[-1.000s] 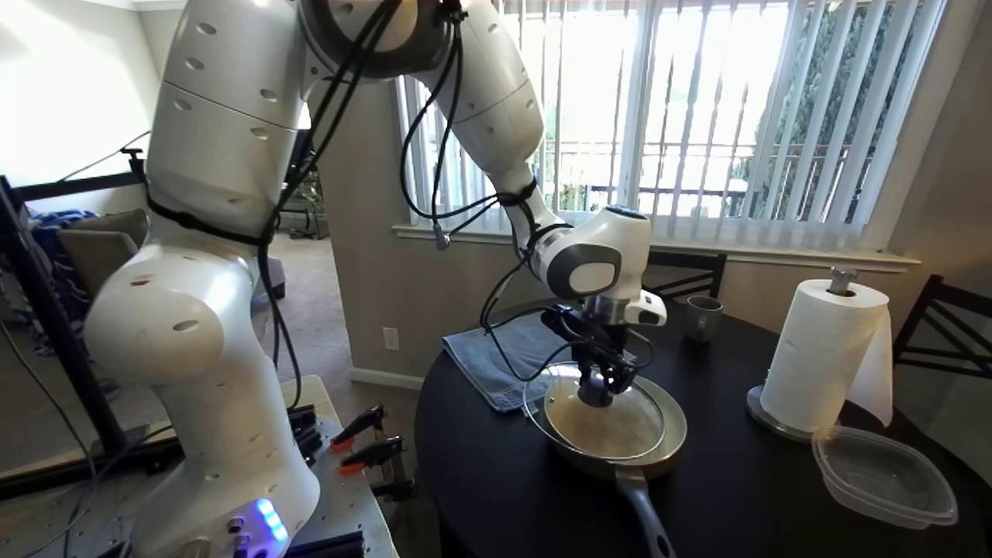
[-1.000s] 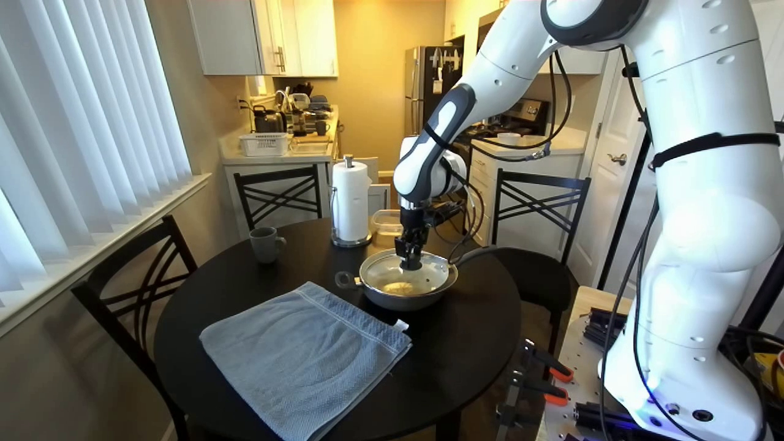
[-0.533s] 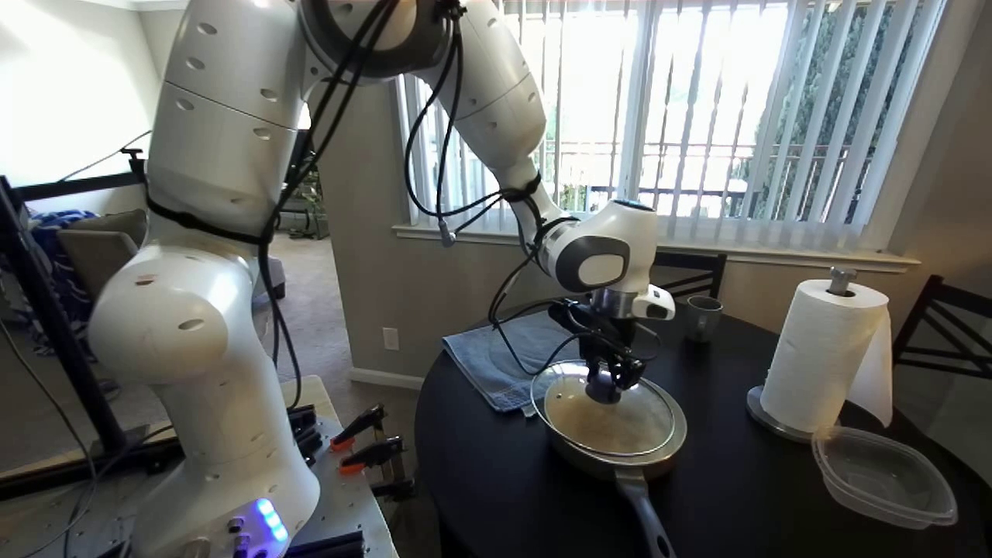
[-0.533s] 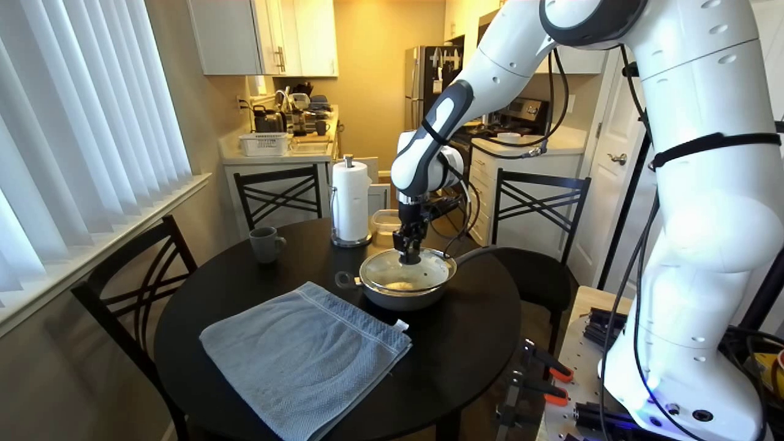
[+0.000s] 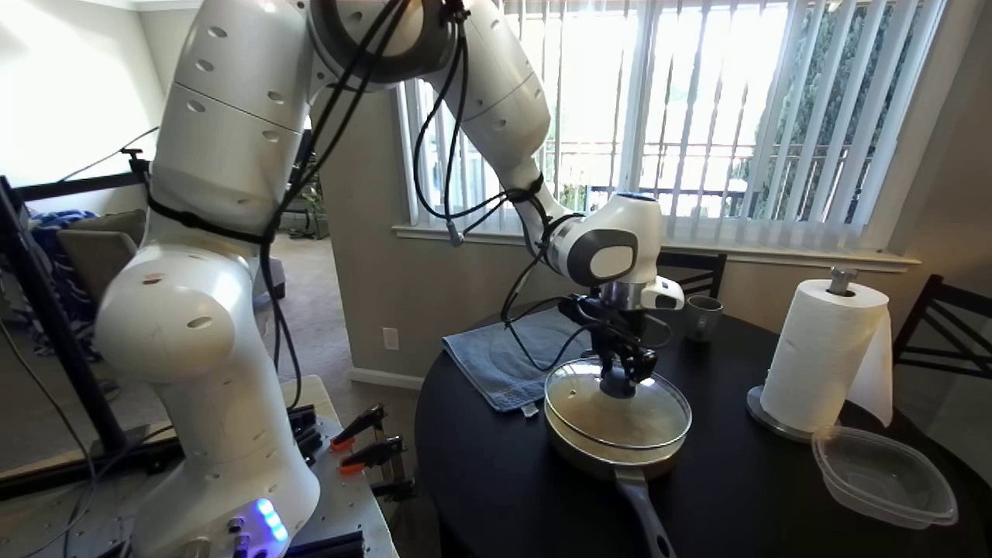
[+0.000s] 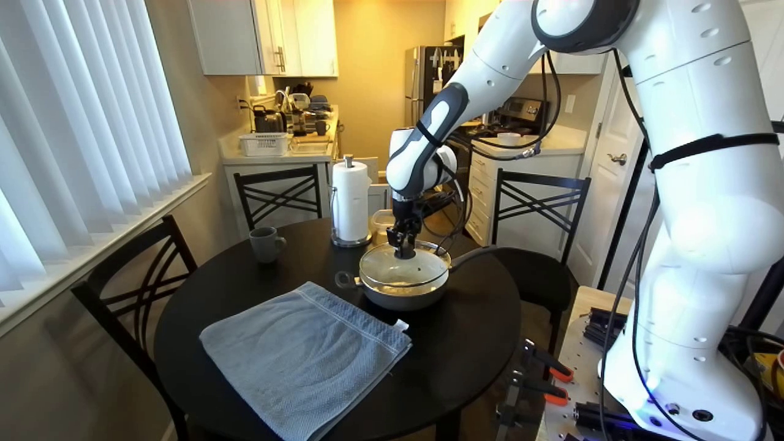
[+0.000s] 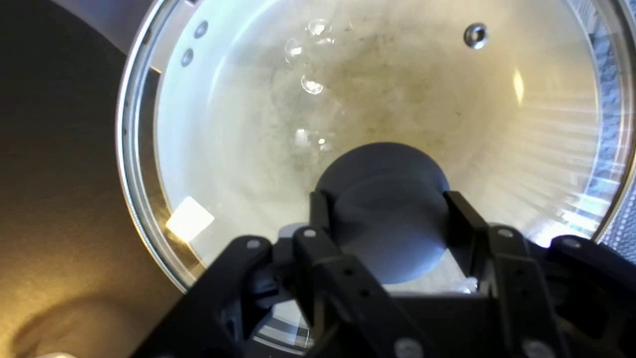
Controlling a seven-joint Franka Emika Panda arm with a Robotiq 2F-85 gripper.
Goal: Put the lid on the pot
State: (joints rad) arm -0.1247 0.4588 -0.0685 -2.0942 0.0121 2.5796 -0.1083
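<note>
The pot [image 5: 571,452] is a shallow pan with a pale inside, standing on the dark table in both exterior views; its wall [image 6: 404,302] faces the camera in an exterior view. The glass lid [image 5: 577,407] is over the pan, roughly lined up with it, and appears slightly above its rim; contact is unclear. My gripper [image 5: 625,370] is shut on the lid's dark knob. In the wrist view, the two fingertips [image 7: 385,214] press the knob's sides. Through the lid glass [image 7: 278,164], the pan's inside shows, with dark table between the two rims at left.
A folded blue towel [image 6: 300,361] lies close to the pan. A grey mug [image 6: 266,245], a paper towel roll [image 5: 825,356] and a clear plastic container [image 5: 883,477] stand on the table [image 5: 744,504]. The pan's handle [image 5: 645,515] sticks out. Chairs surround the table.
My gripper and the lid have shifted across the pan, rightward in an exterior view and slightly leftward and up in an exterior view. The lid now covers the pan more evenly. The pan stays put.
</note>
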